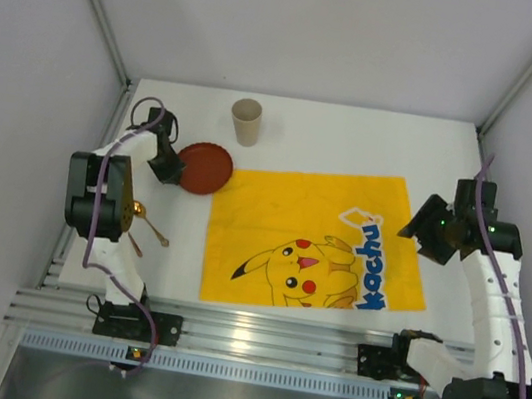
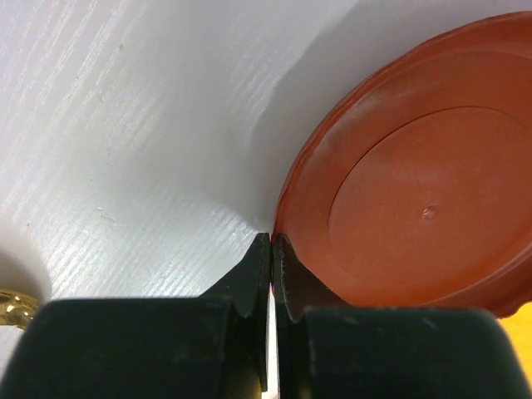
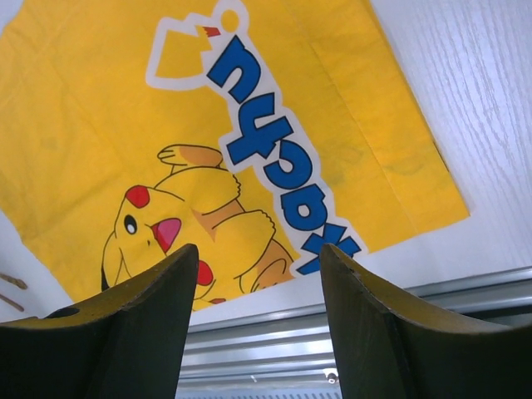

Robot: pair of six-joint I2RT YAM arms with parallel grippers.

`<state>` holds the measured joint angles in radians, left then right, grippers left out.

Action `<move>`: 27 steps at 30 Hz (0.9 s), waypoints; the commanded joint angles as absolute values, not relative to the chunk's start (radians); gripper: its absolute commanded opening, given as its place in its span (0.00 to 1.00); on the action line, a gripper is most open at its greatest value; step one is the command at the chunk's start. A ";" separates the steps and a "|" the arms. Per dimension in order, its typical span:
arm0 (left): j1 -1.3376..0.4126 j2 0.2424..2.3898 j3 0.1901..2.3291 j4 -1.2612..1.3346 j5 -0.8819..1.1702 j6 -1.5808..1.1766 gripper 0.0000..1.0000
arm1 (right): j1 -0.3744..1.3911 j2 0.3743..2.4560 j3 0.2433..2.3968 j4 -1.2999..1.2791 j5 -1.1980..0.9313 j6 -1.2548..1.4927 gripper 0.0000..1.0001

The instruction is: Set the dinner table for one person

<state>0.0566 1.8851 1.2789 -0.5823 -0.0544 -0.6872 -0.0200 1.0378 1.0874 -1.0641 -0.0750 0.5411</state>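
On the left, the left gripper [image 2: 272, 241] has its jaws together at the rim of the red plate [image 2: 416, 208], just left of the yellow cloth [image 1: 311, 237]; whether the rim is caught we cannot tell. We judge fetching the plate is in hand: next, lift it onto the cloth, spread on the dinner table [image 1: 356, 143]. By the cloth's right edge the right gripper [image 3: 258, 249] hovers, jaws apart, empty
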 commanded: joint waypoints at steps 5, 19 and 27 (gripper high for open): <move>0.042 1.695 1.302 -0.612 -0.005 -0.698 0.00 | -0.014 1.005 1.042 -1.048 -0.080 0.534 0.61; -0.407 1.598 1.292 -0.605 0.109 -0.771 0.00 | -0.014 0.963 0.976 -0.999 -0.101 0.518 0.61; -0.655 1.700 1.287 -0.560 0.081 -0.841 0.00 | -0.014 0.939 0.960 -1.006 -0.124 0.515 0.61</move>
